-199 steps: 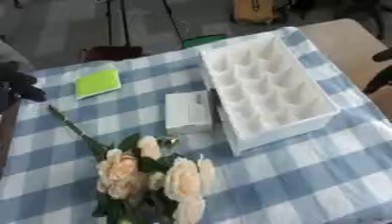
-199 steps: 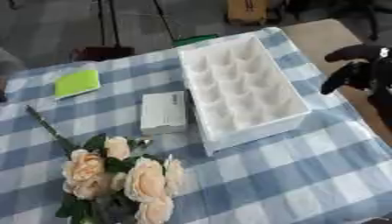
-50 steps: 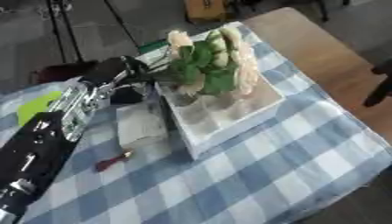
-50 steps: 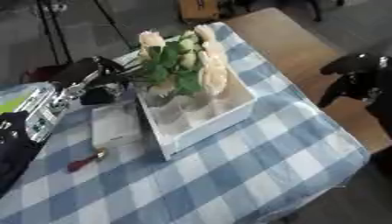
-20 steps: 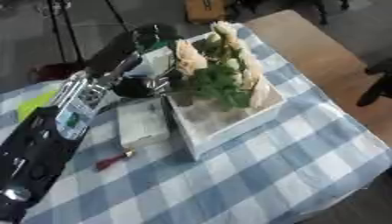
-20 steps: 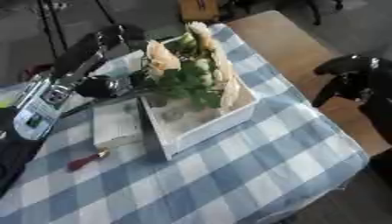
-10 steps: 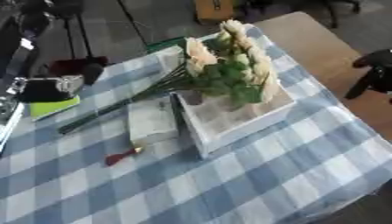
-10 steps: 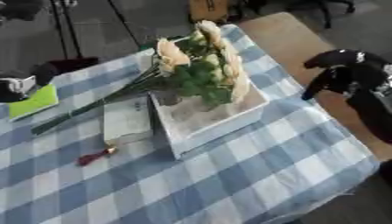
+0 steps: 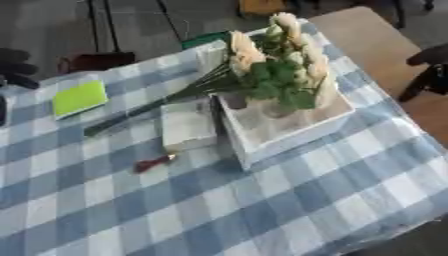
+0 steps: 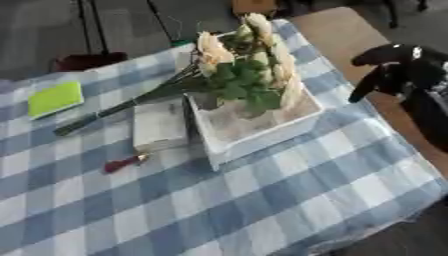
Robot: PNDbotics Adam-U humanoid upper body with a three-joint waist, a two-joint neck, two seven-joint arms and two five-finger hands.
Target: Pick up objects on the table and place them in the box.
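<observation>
- Table under a blue-and-white check cloth filled most of both views, tilted askew.
- White box sat right of centre, with the bouquet lying in it: blooms and leaves over the compartments, long stems sticking out over the left wall onto the cloth.
- Right hand hung off the table's right edge, well apart from every loose object; fingers looked curled, clasping nothing.
- Left hand showed only as a dark shape at the far left edge, near the green item. Its finger state could not be made out.
- Flat white packet lay just beside the box's left wall, stems crossing behind it.
- Green pad lay near the far-left corner, well apart from the box.
- Small red-handled thing lay on the cloth in front of the packet; its type was unclear.
- Judgement: bouquet was placed, three items were left. The left hand was the nearer one for all three.
- The packet was probably the best next pick. It is flat, so it would need an edge to pinch, approached from the side away from the stems to avoid dragging the bouquet out.
- Drop space was tight: the only free compartments were at the near end of the box.
</observation>
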